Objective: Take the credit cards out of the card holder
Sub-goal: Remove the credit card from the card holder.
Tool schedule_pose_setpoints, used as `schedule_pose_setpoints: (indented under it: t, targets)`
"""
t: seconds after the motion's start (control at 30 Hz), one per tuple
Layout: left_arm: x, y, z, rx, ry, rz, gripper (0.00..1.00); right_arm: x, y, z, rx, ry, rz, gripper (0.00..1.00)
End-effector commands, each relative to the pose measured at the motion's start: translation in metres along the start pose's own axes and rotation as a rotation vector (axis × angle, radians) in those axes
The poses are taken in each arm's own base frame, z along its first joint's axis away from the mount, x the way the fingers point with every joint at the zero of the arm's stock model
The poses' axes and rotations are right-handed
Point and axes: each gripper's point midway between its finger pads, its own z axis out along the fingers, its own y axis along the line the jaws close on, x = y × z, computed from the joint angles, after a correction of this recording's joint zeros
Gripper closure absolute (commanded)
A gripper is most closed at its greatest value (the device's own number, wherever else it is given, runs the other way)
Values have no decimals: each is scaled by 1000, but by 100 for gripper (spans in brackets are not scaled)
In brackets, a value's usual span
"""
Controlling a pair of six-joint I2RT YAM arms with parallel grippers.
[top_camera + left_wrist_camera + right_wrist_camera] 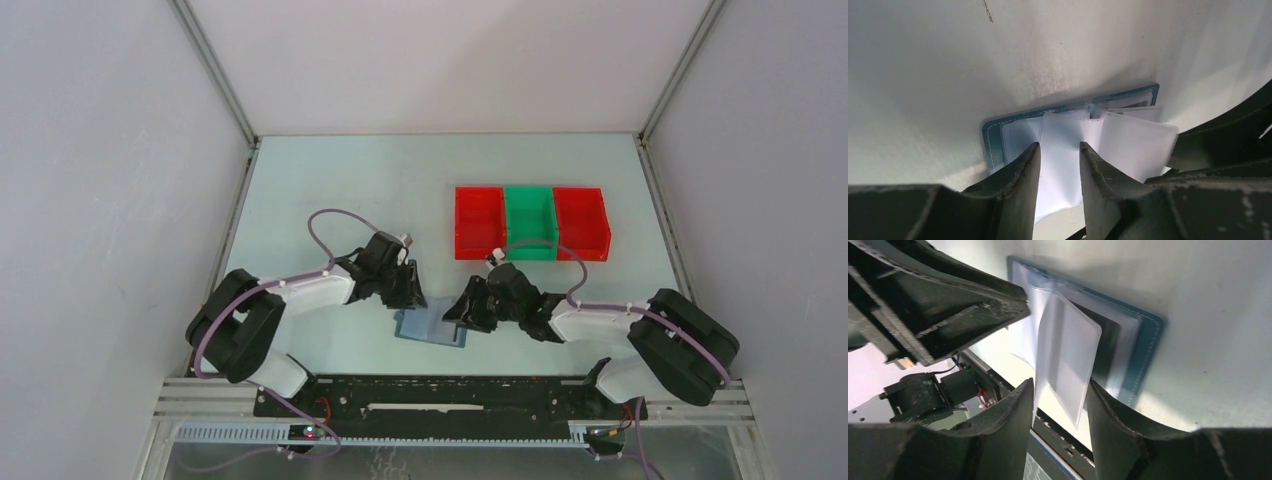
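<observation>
We log a pale surface [330, 200] inside white walls [90, 150], card holder [430, 330] open near its front edge, left pincer [1059, 147] and right pincer [1060, 385] both parted.

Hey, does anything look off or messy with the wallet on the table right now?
Yes. The card holder lies open, and its clear sleeves stand fanned up instead of lying flat. One sleeve rises between the right gripper's open fingers, and another shows between the left gripper's. Nothing looks torn or spilled.
</observation>
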Motion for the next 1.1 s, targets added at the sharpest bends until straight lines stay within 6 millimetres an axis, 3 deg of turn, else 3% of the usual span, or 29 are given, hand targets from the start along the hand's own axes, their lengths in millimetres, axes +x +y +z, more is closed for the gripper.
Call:
schedule_pose_setpoints:
  t: [0.0,0.4,0.7,1.07]
  targets:
    - [19,19,5,-54,52,-9,60,-13,32,-3,-67,-43,-55,48]
    - [14,13,-4,-40,27,-1,60,-11,47,4,-91,-15,-77,49]
    - [0,5,-21,-44,-26,31,59,-18,5,1,109,-80,-15,43]
    - [5,16,-17,-84,-13,30,59,-26,6,-12,106,-170,3,42]
